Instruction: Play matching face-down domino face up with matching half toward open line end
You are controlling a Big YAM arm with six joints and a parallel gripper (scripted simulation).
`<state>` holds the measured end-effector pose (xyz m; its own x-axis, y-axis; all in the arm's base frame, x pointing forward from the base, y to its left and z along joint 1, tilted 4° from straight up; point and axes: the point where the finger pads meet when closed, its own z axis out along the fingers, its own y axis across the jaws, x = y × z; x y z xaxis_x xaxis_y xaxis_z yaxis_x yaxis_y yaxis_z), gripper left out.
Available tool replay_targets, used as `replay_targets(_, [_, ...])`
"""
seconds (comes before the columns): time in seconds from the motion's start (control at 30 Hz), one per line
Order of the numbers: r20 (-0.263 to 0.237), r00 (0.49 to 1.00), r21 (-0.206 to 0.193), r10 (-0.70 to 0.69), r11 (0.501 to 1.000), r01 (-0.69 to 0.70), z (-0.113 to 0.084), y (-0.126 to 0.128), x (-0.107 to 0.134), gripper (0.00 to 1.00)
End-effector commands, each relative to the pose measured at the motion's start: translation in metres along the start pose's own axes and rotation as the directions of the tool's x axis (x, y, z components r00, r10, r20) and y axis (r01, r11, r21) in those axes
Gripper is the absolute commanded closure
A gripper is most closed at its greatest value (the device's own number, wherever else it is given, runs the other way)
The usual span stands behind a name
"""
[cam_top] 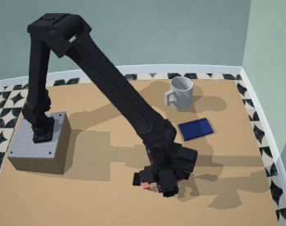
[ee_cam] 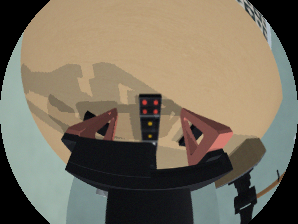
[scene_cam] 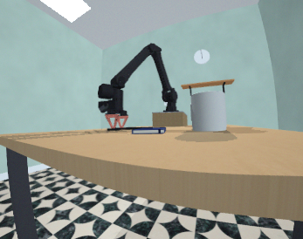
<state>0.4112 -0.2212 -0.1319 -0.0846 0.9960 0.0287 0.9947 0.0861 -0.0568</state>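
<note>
A black domino (ee_cam: pixel 150 107) lies face up between the spread fingers in the wrist view, with four red pips on its far half and two yellow pips on its near half. My gripper (ee_cam: pixel 149 111) (scene_cam: pixel 116 126) is open, one finger to each side of it and apart from it. A dark domino shows partly behind the left finger. Another, plain and dark (ee_cam: pixel 190 134) (cam_top: pixel 136 179), shows beyond the right finger. Part of the line (cam_top: pixel 149 156) shows red and blue beside the arm; the gripper hides most of it, and its joint with the red-and-yellow domino cannot be seen clearly.
A dark blue book (cam_top: pixel 196 129) (scene_cam: pixel 148 130) lies behind the gripper in the top view. A white mug (cam_top: pixel 182 92) (scene_cam: pixel 209 111) stands farther back. The arm's base block (cam_top: pixel 42 142) is at the left.
</note>
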Motion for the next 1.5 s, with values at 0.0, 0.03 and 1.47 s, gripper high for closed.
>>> replay_targets(0.0, [-0.008, 1.0, -0.003, 0.001, 1.0, -0.001, 0.007, 0.003, 0.005, 0.06])
replay_targets(0.03, [-0.008, 1.0, -0.003, 0.001, 1.0, -0.001, 0.007, 0.003, 0.005, 0.06])
replay_targets(1.47, [-0.011, 1.0, -0.004, 0.001, 1.0, -0.001, -0.011, 0.002, 0.004, 0.06])
